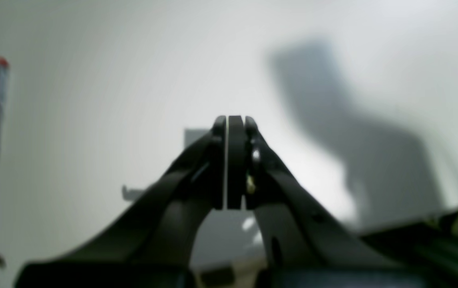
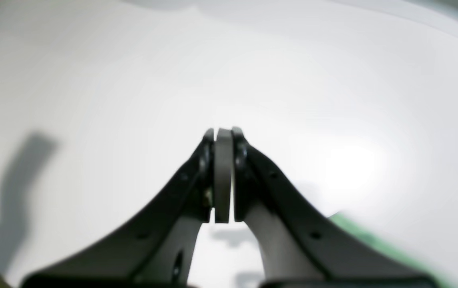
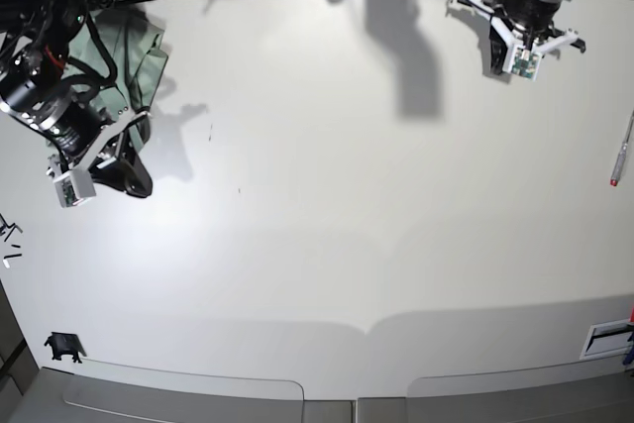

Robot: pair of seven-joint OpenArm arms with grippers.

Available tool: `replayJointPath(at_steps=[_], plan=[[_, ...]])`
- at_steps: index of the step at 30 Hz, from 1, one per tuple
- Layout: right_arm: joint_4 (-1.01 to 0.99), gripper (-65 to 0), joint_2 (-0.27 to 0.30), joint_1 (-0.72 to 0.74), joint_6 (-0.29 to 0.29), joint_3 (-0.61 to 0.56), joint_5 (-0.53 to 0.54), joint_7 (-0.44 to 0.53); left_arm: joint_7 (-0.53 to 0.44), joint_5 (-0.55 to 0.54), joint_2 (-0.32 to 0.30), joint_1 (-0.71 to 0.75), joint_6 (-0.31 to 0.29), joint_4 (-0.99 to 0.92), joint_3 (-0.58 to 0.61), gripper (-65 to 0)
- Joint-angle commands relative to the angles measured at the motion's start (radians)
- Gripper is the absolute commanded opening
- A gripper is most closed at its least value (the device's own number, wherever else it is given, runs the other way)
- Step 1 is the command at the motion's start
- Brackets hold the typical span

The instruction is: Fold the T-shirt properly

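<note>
White table (image 3: 327, 245) lies bare; the T-shirt (image 3: 134, 52) is folded at its far corner beside the right gripper (image 2: 223, 136). Both it and the left gripper (image 1: 235, 120) are closed, empty. The shirt need not be dragged centrewards or spread flat.

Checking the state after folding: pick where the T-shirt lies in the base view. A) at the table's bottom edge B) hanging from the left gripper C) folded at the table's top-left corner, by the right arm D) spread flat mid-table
C: the T-shirt sits folded at the top-left of the table.
</note>
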Motion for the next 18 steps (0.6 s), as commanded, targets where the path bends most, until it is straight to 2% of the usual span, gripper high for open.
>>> replayJointPath(at_steps=[1, 4, 9, 15, 18], plan=[[0.043, -65.0, 0.014, -0.018, 0.018, 0.007, 0.044, 0.005, -0.012, -0.002, -0.006, 0.029, 0.005, 0.017, -0.003, -65.0], [0.13, -65.0, 0.014, -0.114, 0.045, 0.007, 0.121, -0.075, 0.019, -0.001, -0.006, 0.103, 0.004, 0.017, -0.003, -65.0], [0.272, -65.0, 0.014, -0.271, 0.086, 0.007, 0.257, -0.264, 0.077, -0.001, -0.006, 0.237, 0.004, 0.017, -0.003, -65.0], [0.33, -65.0, 0.023, -0.446, 0.086, 0.007, 0.28, -0.265, 0.16, 0.003, -0.015, 0.394, 0.003, 0.017, -0.003, -65.0], [0.33, -65.0, 0.023, -0.539, 0.086, 0.007, 0.28, -0.265, 0.188, 0.052, -0.015, 0.473, 0.004, 0.017, -0.003, -65.0]])
